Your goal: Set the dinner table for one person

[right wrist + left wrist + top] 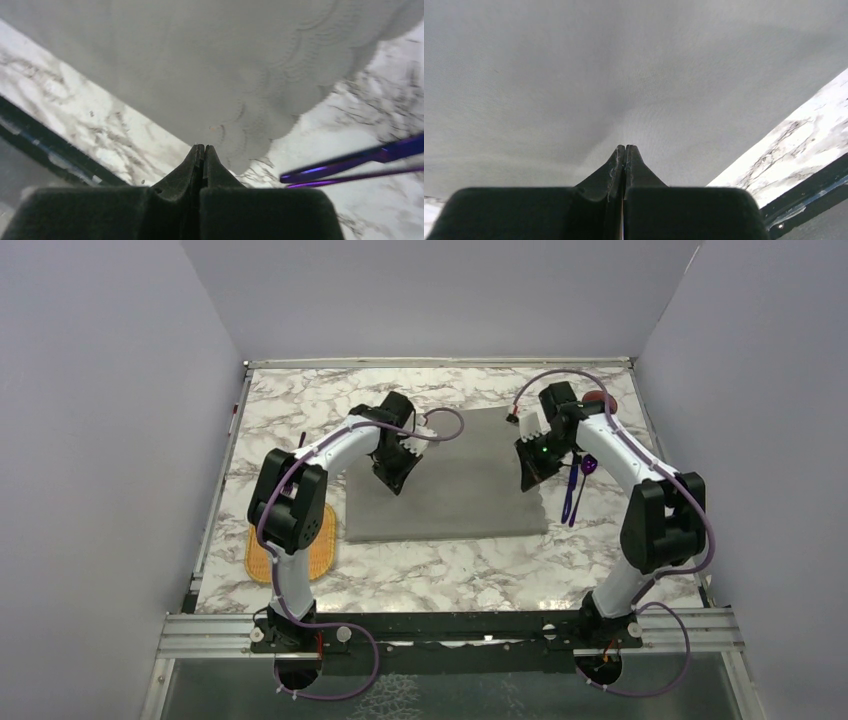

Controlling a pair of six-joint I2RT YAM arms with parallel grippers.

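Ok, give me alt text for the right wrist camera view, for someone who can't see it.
The right gripper, fingers shut, points at the scalloped edge of a blurred grey placemat over the marble dinner table. Two purple utensil handles lie to the right.
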